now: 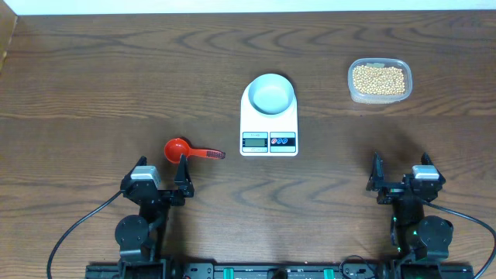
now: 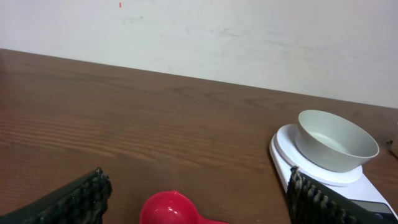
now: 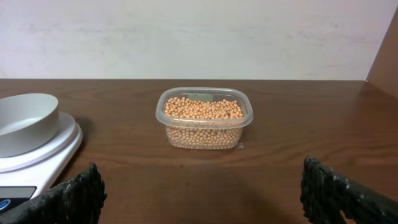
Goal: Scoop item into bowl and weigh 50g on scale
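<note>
The white scale [image 1: 269, 124] sits mid-table with the empty pale bowl [image 1: 271, 94] on its platform; both also show in the left wrist view, scale [image 2: 283, 149] and bowl [image 2: 336, 140], and at the left of the right wrist view, bowl [image 3: 25, 123]. Tan beans [image 1: 378, 79] fill a clear plastic tub [image 3: 204, 117] at the back right. A red scoop [image 1: 180, 149] lies left of the scale, its handle pointing right. My left gripper [image 1: 161, 172] stands open just in front of the scoop [image 2: 174, 208]. My right gripper [image 1: 401, 175] stands open and empty, well in front of the tub.
The dark wooden table [image 1: 116, 70] reaches a pale wall at the back. Black cables trail from both grippers toward the front edge.
</note>
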You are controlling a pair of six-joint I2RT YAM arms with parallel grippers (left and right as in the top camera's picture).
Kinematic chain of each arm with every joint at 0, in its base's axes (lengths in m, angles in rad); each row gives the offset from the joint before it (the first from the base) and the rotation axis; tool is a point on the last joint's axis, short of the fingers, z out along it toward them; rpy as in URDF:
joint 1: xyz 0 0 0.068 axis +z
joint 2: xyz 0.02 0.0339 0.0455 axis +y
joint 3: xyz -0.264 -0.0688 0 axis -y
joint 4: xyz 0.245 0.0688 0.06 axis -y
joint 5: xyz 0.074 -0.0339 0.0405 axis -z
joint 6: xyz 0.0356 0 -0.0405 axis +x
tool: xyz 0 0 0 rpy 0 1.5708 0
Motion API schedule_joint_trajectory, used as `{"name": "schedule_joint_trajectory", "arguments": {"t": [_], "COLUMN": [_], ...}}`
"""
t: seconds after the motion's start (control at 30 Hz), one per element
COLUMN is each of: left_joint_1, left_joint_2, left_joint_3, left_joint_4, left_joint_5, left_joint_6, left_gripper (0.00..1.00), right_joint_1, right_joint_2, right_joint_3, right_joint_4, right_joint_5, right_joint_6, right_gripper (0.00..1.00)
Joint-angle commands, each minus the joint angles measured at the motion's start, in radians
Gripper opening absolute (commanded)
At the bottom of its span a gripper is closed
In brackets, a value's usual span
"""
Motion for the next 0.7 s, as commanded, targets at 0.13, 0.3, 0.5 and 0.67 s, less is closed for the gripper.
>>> {"name": "schedule_joint_trajectory", "arguments": {"t": [0.13, 0.3, 0.5, 0.67], "left_joint_1": [0.000, 0.000, 0.000, 0.000], "left_joint_2": [-0.006, -0.006, -0.006, -0.006], "left_joint_3": [-0.030, -0.030, -0.030, -0.030], "left_joint_4": [-0.010, -0.008, -0.008, -0.006], "left_joint_5": [-0.007, -0.006, -0.006, -0.006], "left_joint_6": [-0.012, -0.013, -0.012, -0.035], "left_gripper": [0.93, 0.93, 0.93, 0.94], "right_joint_1": [0.007, 0.007, 0.007, 0.007], "right_joint_2": [0.000, 0.000, 0.000, 0.000], "right_joint_3": [-0.002, -0.002, -0.002, -0.002], "right_joint_4": [-0.005, -0.005, -0.005, -0.005], "right_joint_5": [0.001, 0.001, 0.001, 0.001], "right_joint_6": [-0.012, -0.012, -0.012, -0.012], "right_gripper": [0.99, 0.99, 0.99, 0.99]}}
